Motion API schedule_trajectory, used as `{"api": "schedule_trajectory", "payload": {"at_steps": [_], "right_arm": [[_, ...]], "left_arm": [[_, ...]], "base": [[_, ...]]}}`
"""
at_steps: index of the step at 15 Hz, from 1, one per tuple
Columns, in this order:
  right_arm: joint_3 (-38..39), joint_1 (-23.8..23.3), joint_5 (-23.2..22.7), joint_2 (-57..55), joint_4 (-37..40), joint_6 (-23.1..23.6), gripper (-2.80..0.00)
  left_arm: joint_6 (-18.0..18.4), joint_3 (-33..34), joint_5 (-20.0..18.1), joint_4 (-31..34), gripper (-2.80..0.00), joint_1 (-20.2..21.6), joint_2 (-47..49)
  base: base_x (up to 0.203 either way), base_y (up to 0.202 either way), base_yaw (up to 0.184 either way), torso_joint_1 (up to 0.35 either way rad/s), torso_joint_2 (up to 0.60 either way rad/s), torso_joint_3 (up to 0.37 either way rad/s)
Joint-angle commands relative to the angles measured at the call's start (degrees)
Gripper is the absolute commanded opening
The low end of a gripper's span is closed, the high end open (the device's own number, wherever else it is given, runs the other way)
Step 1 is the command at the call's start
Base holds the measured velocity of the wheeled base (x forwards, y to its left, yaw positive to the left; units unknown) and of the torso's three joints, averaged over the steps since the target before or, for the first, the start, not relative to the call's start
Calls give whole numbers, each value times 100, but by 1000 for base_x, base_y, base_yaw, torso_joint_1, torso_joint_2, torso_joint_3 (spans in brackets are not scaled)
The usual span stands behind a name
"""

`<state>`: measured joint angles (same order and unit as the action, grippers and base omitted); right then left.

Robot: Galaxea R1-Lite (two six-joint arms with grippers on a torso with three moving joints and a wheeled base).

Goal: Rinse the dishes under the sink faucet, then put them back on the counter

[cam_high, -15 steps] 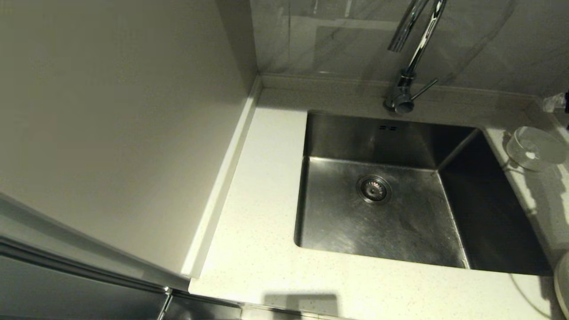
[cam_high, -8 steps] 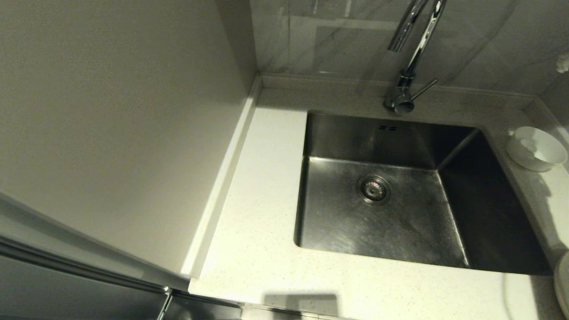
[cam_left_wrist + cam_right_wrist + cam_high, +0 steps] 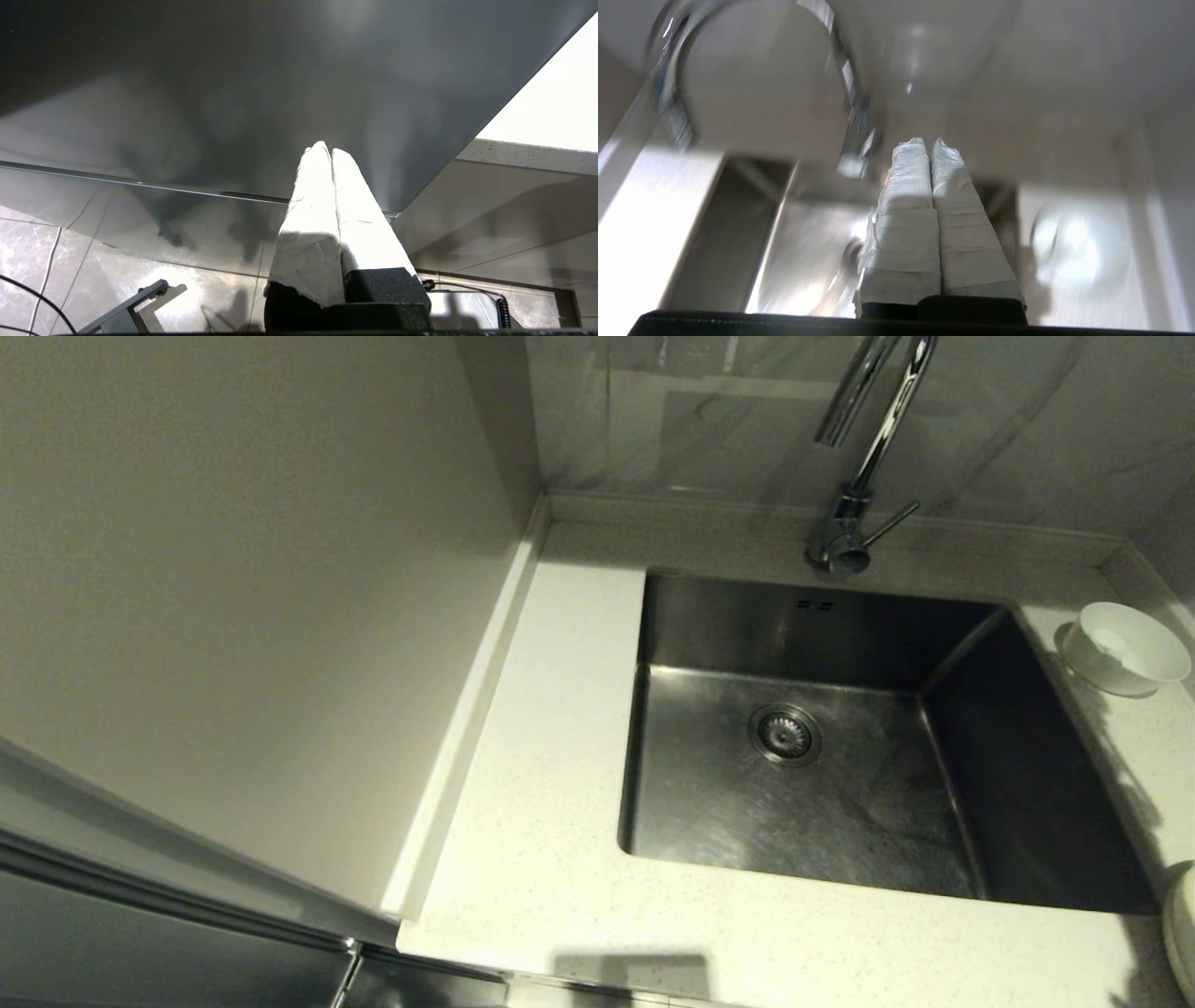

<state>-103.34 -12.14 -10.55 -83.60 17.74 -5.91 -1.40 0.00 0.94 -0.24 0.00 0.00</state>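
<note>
Bowl (image 3: 1127,648): upright on counter (image 3: 560,709), far right of sink (image 3: 794,803).
Plate (image 3: 1182,933): near right.
Right gripper (image 3: 924,142): fingers pressed together, empty, above the sink, facing the faucet (image 3: 864,439).
Left gripper (image 3: 325,149): fingers together, parked low.
Advice: spread fingers before descending on a dish's rim.

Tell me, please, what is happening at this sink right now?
Nothing is being held at the moment. The white bowl sits on the counter to the right of the sink, which has no dishes in it, and no water runs from the faucet. The right claw is shut and empty, raised above the sink area near the faucet. The left claw is also shut and parked low, off the counter. The edge of a plate shows at the right.
</note>
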Motion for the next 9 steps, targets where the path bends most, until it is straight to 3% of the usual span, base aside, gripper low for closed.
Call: {"api": "schedule_trajectory", "payload": {"at_steps": [1,5,9], "right_arm": [[1199,50,-19,1266,7,-71,-280],[4129,131,-20,3565,-30,97,-280],[6298,569,70,5680,-106,423,-280]], "left_arm": [[0,0,3,-2,-280,0,-21],[0,0,3,-2,-280,0,-18],[0,0,3,-2,-280,0,-18]], "base": [[0,0,0,0,0,0],[0,0,0,0,0,0],[0,0,0,0,0,0]]}}
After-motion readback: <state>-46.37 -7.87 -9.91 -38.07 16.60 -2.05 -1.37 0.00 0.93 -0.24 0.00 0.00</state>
